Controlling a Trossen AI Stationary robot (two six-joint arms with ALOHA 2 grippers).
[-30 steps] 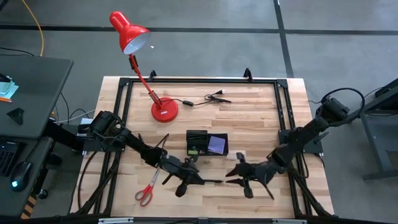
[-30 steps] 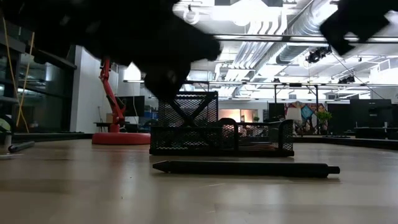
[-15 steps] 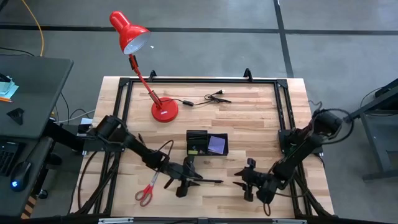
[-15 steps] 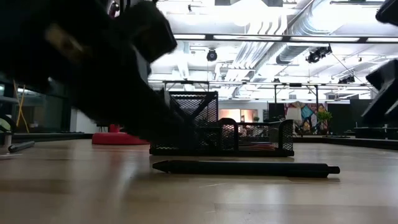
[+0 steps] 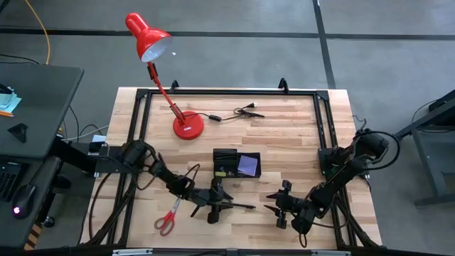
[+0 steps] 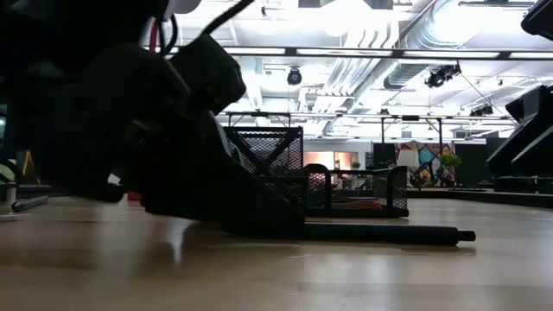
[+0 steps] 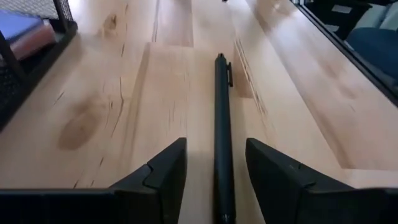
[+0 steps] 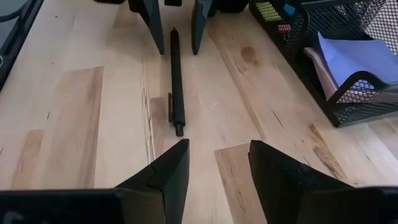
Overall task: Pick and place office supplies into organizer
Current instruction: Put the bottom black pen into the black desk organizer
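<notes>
A thin black pen [image 5: 240, 207] lies flat on the wooden table, in front of the black mesh organizer [image 5: 237, 163]. My left gripper [image 7: 217, 177] is low at the table and open, one finger on each side of the pen's [image 7: 222, 118] left end, with a gap on both sides. My right gripper [image 8: 214, 165] is open a little beyond the pen's [image 8: 176, 81] right end and holds nothing. A purple sticky pad [image 8: 351, 56] lies in the organizer [image 8: 348, 93] on a pale pink one. Red-handled scissors [image 5: 168, 217] lie flat at the near left.
A red desk lamp [image 5: 186, 125] stands at the far left on its round base. A black cable with plug [image 5: 240, 112] lies along the far side. A black frame rail [image 5: 142, 128] runs around the tabletop. Bare wood lies between the pen and the near edge.
My left gripper has come down to the table and tipped, so its fingers now stand around the pen's left end. My right gripper has sunk and swung toward the table's near edge. The pen has stayed where it lay.
</notes>
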